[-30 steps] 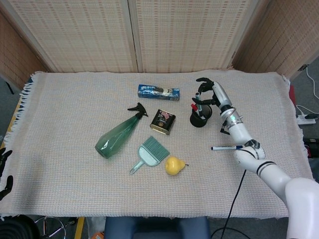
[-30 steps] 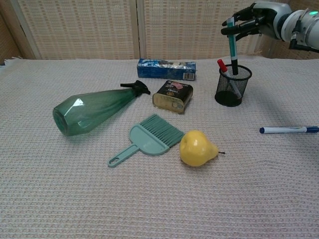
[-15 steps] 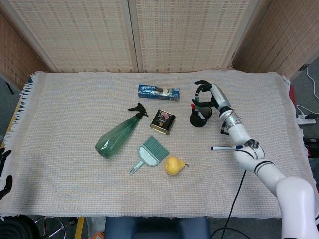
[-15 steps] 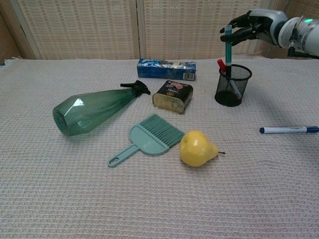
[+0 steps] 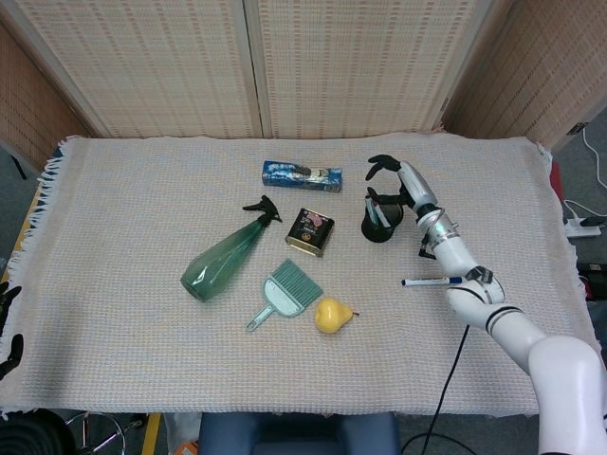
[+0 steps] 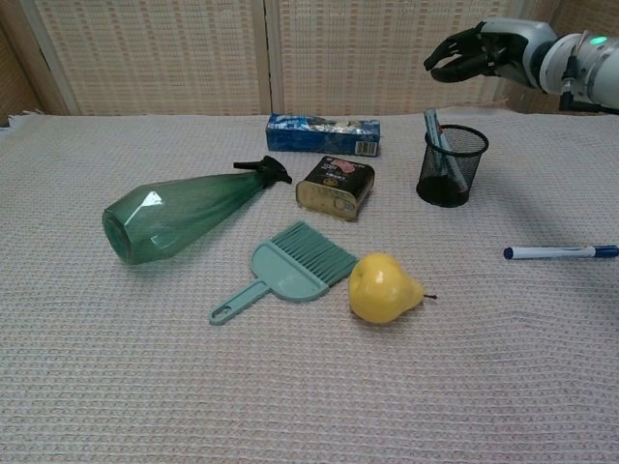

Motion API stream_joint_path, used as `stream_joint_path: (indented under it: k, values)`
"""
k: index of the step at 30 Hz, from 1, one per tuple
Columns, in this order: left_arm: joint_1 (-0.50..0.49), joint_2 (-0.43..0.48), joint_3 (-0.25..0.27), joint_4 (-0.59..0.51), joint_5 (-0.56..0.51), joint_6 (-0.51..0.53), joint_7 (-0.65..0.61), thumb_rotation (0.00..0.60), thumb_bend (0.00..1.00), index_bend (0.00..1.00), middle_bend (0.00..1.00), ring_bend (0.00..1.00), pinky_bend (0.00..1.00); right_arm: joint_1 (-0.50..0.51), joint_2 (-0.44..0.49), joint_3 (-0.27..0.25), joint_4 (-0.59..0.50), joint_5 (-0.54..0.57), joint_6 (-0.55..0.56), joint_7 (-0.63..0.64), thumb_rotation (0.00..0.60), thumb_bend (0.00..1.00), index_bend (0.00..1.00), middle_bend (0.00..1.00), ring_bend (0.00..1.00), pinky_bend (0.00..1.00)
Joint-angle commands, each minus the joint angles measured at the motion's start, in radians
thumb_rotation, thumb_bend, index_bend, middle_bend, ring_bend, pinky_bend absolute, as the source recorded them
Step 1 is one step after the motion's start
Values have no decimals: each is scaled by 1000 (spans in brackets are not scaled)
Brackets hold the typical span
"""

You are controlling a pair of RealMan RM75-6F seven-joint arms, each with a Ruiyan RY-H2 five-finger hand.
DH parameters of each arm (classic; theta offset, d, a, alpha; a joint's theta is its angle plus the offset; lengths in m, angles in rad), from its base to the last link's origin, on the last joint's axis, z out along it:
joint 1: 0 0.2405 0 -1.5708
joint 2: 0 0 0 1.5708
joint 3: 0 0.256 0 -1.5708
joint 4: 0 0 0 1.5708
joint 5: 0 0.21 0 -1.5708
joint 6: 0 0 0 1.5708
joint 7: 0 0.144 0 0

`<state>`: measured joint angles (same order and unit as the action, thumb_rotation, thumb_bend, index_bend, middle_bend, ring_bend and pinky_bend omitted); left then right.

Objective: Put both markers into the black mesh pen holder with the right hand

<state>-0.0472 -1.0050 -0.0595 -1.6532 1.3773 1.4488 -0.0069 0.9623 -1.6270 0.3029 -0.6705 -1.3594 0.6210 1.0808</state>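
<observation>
The black mesh pen holder (image 6: 452, 166) (image 5: 379, 224) stands right of the tin. A teal marker (image 6: 434, 132) leans inside it against its left rim, its top sticking out. My right hand (image 6: 474, 52) (image 5: 392, 177) hovers above and slightly behind the holder, fingers curved and apart, with nothing in them. A blue-capped white marker (image 6: 559, 252) (image 5: 432, 281) lies flat on the cloth to the holder's front right, away from the hand. My left hand (image 5: 8, 324) shows only as dark fingers at the table's front left edge, holding nothing.
Left of the holder sit a dark tin (image 6: 335, 187) and a blue box (image 6: 322, 133). A green spray bottle (image 6: 179, 215) lies on its side, with a teal dustpan brush (image 6: 288, 270) and a yellow pear (image 6: 383, 288) in front.
My right hand has let go of the teal marker, which dropped into the holder and now leans there. The hand has stayed at about the same height and its fingers have spread.
</observation>
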Motion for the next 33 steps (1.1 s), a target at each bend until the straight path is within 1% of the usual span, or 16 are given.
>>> stream_joint_path:
  k: [1,4,6,9,12,15,17,19,20,23,26,28,30,33]
  values:
    - [0,0,0,1,-1,0,0,600,506,102,0,0,99,-7,9,3,-20,1,30,-3,600,327,471,183,161,137]
    - [1,1,0,-1,4,4,0,600,507,102,0,0,99,-22,36,3,-67,-8,76,-6,600,327,467,184,161,137]
    - [2,1,1,-1,8,6,-1,600,507,102,0,0,99,-40,68,-1,-122,-22,124,-17,600,327,464,184,161,137]
    - [2,2,2,-2,10,8,-3,600,507,102,0,0,99,-96,153,-15,-263,-57,242,-97,600,327,463,184,161,136]
    - [3,4,3,-6,17,12,-3,600,505,102,0,0,99,-176,271,-26,-466,-76,377,-293,600,327,465,184,168,136]
    - [5,5,5,-11,27,19,-1,600,507,102,0,0,99,-278,409,-33,-734,-36,483,-563,600,327,484,184,193,137]
    - [6,6,6,-15,34,25,2,600,507,102,0,0,99,-326,483,-51,-858,5,500,-711,600,327,500,184,206,140]
    - [8,8,8,-19,40,29,4,600,506,102,0,0,99,-371,544,-76,-955,46,519,-866,600,327,505,184,210,145]
    - [9,9,9,-22,42,31,5,600,506,102,0,0,99,-391,566,-92,-983,65,528,-938,600,327,508,184,213,148]
    - [10,11,10,-28,46,36,9,600,507,102,0,0,99,-426,585,-125,-1004,97,538,-1048,600,327,523,183,221,158]
    - [13,12,10,-32,52,44,12,600,506,102,0,0,99,-452,579,-160,-993,116,526,-1093,600,327,526,184,222,158]
    - [14,13,10,-36,54,48,15,600,506,102,0,0,99,-465,564,-183,-964,114,519,-1123,600,327,513,184,220,158]
    - [15,14,10,-37,53,48,17,600,507,102,0,0,99,-471,546,-203,-933,113,510,-1162,600,327,474,183,211,158]
    - [13,13,11,-38,50,44,22,600,507,102,0,0,99,-469,527,-228,-908,122,471,-1222,600,298,372,183,179,145]
